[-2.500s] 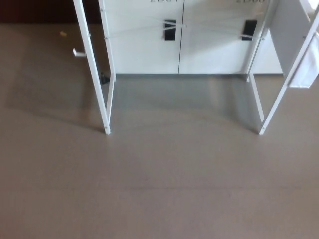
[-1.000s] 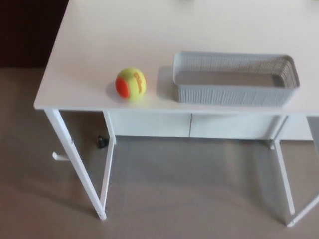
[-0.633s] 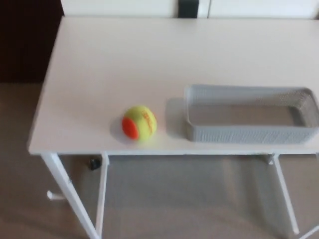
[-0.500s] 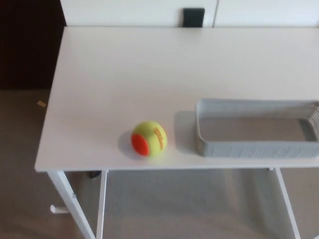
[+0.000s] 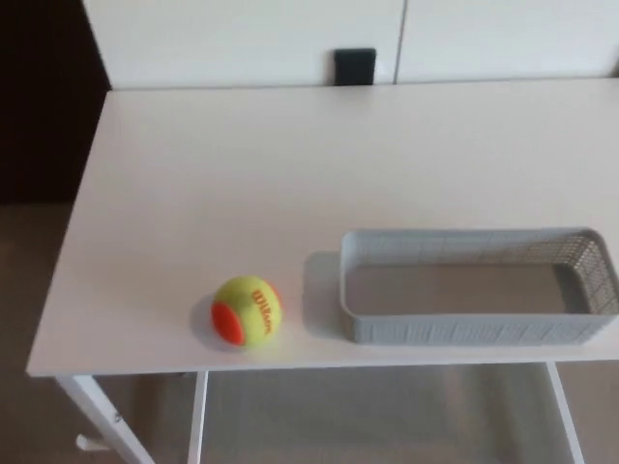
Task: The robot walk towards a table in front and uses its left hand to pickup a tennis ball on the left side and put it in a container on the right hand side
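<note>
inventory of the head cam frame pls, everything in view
table: 1, white, fills most of the frame
tennis ball: 1, yellow-green with an orange patch, near front edge, left of the basket, apart from it
basket: 1, grey mesh, empty, front right of the table
cabinet doors: 2, white, behind the table
black fitting: 1, on the cabinet
floor: brown, left and below
robot hands: none in view

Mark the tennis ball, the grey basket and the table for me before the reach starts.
tennis ball [image 5: 247, 310], head view, middle of its yellow and orange face.
grey basket [image 5: 464, 332], head view, its near mesh wall.
table [image 5: 242, 174], head view, bare top behind the ball.
</note>
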Motion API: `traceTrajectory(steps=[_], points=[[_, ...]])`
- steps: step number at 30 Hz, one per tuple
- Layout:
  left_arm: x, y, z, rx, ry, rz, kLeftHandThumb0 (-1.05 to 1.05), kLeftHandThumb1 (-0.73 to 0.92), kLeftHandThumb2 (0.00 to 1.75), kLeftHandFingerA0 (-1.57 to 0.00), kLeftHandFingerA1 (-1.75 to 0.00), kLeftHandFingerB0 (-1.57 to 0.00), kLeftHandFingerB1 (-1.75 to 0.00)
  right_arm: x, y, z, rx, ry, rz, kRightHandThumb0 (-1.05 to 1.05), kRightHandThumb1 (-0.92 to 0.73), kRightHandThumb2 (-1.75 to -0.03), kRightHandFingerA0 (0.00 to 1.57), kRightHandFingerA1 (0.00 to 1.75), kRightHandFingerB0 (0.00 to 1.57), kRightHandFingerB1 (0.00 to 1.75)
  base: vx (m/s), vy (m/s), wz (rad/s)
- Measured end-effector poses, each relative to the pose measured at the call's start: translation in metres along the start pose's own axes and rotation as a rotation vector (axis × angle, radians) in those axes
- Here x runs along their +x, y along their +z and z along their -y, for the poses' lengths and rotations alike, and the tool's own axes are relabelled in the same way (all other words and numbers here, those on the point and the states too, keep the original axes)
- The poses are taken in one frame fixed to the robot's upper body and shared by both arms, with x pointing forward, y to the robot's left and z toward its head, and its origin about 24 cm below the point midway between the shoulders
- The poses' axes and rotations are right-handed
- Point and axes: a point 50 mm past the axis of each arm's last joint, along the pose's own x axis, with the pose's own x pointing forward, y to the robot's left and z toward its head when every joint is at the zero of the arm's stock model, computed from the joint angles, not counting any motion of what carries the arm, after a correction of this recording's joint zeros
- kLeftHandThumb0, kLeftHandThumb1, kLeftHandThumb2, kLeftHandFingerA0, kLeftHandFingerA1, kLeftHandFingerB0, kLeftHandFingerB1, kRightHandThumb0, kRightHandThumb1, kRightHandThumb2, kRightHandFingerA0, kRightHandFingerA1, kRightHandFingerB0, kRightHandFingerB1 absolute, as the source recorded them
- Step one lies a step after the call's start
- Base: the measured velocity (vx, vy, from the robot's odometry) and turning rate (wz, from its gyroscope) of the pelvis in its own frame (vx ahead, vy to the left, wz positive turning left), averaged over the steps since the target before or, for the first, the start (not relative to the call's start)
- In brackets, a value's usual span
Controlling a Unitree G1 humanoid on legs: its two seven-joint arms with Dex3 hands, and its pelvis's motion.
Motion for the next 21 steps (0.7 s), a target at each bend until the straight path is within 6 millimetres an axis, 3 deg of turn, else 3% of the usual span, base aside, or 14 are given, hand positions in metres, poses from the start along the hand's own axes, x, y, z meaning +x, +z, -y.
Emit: traceTrajectory(steps=[14,15,16,19,20,21], points=[[0.0016,0.0007,-0.0033,0.003,0.011,-0.005,-0.17,0.55,0.56,-0.39,-0.35,-0.38,-0.33,-0.0001,0.001,-0.0041,0.005,0.009,0.004,-0.3,-0.57,-0.56,0.65,0.49,0.3,0.36,0.01,0.067,-0.04],[0.0016,0.0006,-0.0031,0.002,0.011,-0.005,-0.17,0.55,0.56,-0.4,-0.35,-0.38,-0.33,0.0,0.0017,-0.0036,0.005,0.007,0.007,-0.39,-0.45,-0.72,0.59,0.57,0.26,0.44,0.0,0.0,0.0],[0.0017,0.0007,-0.0031,0.003,0.012,-0.005,-0.17,0.55,0.56,-0.39,-0.35,-0.37,-0.33,0.0002,0.0022,-0.0033,0.005,0.006,0.009,-0.39,-0.45,-0.72,0.59,0.57,0.26,0.44,0.03,0.058,0.07],[0.0021,0.0024,-0.0024,0.007,0.01,0.003,-0.17,0.54,0.56,-0.38,-0.36,-0.37,-0.33,0.0009,0.0029,-0.0037,0.003,0.008,0.01,-0.32,-0.58,-0.57,0.64,0.48,0.31,0.35,0.01,-0.011,0.03],[0.0022,0.0027,-0.0021,0.007,0.009,0.004,-0.17,0.55,0.56,-0.39,-0.36,-0.37,-0.33,0.0009,0.003,-0.0037,0.003,0.008,0.01,-0.39,-0.45,-0.72,0.59,0.57,0.26,0.45,0.04,-0.045,0.08],[0.0024,0.0033,-0.0018,0.008,0.007,0.006,-0.18,0.55,0.56,-0.38,-0.35,-0.37,-0.33,0.0011,0.0033,-0.0037,0.003,0.008,0.011,-0.4,-0.45,-0.72,0.59,0.56,0.26,0.44,0.03,-0.044,0.06]])
